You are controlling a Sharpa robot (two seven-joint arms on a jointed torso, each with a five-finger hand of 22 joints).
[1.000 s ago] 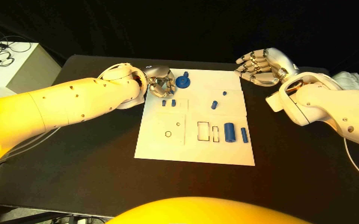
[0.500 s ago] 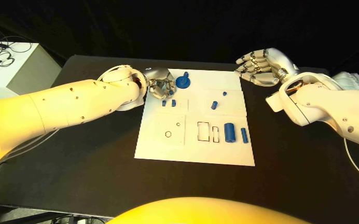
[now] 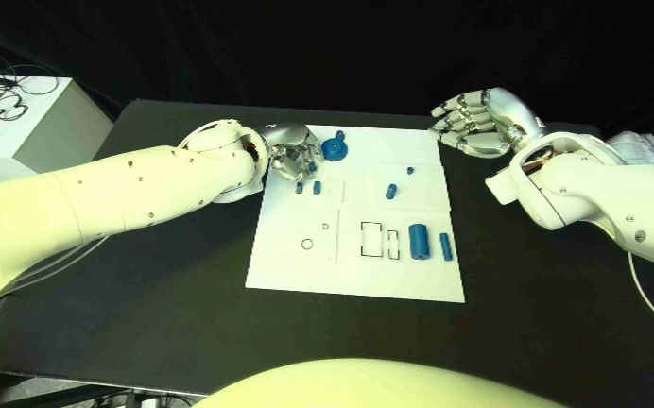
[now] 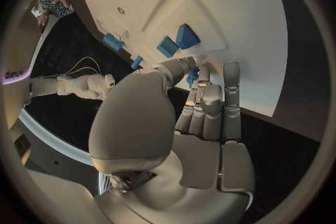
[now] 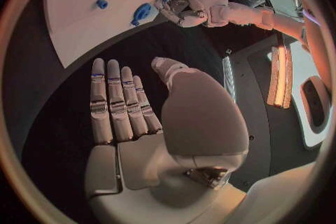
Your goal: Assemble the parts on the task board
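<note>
Two small blue parts (image 3: 307, 187) lie just beside, perhaps touching, left hand (image 3: 289, 151).

Head camera looks down; wrist cameras share the task board (image 3: 357, 219).

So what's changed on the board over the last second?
Very little. The left hand has eased slightly toward the two small parts near the task board's left edge, its fingers down by them, holding nothing I can see. The right hand stays open off the board's far right corner. No part has moved.
</note>
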